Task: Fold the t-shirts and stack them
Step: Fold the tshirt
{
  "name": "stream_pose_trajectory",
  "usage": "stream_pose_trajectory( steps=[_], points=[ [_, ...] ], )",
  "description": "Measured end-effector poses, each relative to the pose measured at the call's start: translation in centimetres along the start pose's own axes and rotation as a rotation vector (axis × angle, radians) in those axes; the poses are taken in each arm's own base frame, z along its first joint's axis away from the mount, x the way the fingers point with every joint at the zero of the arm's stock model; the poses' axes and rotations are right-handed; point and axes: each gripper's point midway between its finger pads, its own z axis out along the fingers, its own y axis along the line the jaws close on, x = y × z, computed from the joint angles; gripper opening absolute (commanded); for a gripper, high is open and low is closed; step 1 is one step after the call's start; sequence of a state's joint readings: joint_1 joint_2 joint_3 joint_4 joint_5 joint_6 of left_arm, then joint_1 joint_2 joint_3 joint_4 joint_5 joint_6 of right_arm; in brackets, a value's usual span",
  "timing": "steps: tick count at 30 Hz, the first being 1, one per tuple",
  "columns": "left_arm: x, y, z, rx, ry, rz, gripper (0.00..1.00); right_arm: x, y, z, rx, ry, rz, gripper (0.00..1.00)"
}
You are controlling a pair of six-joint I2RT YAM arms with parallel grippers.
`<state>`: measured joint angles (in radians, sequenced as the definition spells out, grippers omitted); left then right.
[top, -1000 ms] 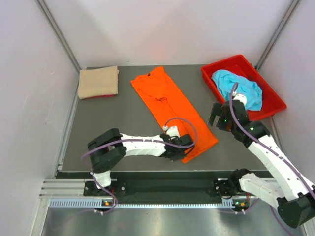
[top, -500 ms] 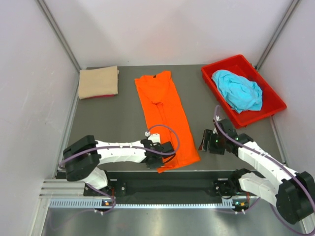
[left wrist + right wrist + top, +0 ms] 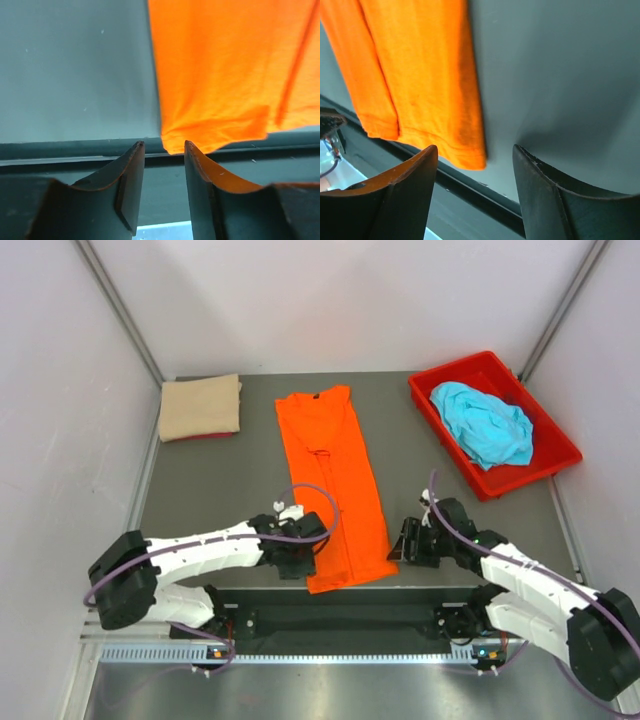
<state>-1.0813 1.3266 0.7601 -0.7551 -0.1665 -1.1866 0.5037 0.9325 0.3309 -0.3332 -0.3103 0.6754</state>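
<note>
No text, label, brand or number could be read anywhere. The orange t-shirt [image 3: 330, 480], the tan t-shirt [image 3: 200, 407], the turquoise t-shirt [image 3: 485, 425] and the red bin [image 3: 535, 473] were plain, with no print. Any markings on the arms were too small to make out.

Left arm [image 3: 200, 550] stretched low, forearm running toward the right; left pincer [image 3: 163, 143] with jaws narrowly parted, nothing clamped between them. Right arm [image 3: 520, 570] folded low, forearm reaching leftward; right pincer [image 3: 475, 148] with jaws set wider, likewise empty. Pincers face each other, apart.
</note>
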Motion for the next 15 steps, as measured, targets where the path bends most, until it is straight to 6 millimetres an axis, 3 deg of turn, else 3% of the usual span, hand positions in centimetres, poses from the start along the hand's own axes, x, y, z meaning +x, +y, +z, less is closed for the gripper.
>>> stream_pose_trajectory(
  steps=[6,9,10,13,15],
  points=[
    [-2.6,0.2,-0.9,0.069,0.010,-0.057,0.46,1.0,1.2,0.8,-0.038,0.020,-0.023,0.53],
    [-3.7,1.0,-1.1,0.086,-0.006,-0.104,0.49,1.6,1.6,1.2,-0.030,0.031,-0.041,0.42],
    [-3.6,1.3,-1.1,0.092,-0.004,-0.108,0.49,1.7,1.7,1.4,-0.026,0.032,-0.044,0.33],
    [-2.3,1.8,-0.9,0.126,0.022,-0.114,0.50,2.2,1.5,1.8,0.008,0.032,-0.042,0.18],
    [-1.2,2.0,-0.6,0.154,0.051,-0.122,0.50,2.5,1.5,1.9,0.023,0.028,-0.039,0.13]
  ],
)
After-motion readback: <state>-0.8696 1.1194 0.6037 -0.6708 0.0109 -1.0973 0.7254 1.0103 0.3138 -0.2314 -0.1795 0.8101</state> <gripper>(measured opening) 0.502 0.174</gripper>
